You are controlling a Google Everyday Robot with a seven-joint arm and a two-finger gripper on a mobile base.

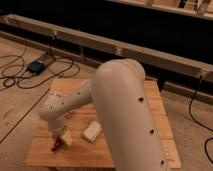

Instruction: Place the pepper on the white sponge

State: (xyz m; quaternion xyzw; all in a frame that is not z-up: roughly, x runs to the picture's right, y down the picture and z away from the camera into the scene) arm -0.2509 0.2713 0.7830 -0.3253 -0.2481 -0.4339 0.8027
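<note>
The pepper point(56, 145) is a small dark red sliver lying on the wooden table point(155, 107) near its front left. The gripper point(64, 138) hangs from the arm's wrist directly over the pepper's right end, touching or almost touching it. The white sponge point(91, 131) is an off-white block lying on the table a short way to the right of the gripper, apart from the pepper. The big white arm point(125, 105) hides much of the table's middle.
The table is a low wooden slatted top on a brown floor. Black cables point(20, 75) and a dark box point(36, 66) lie on the floor at the left. A long dark wall with rails point(150, 52) runs behind. Another cable point(192, 107) hangs at the right.
</note>
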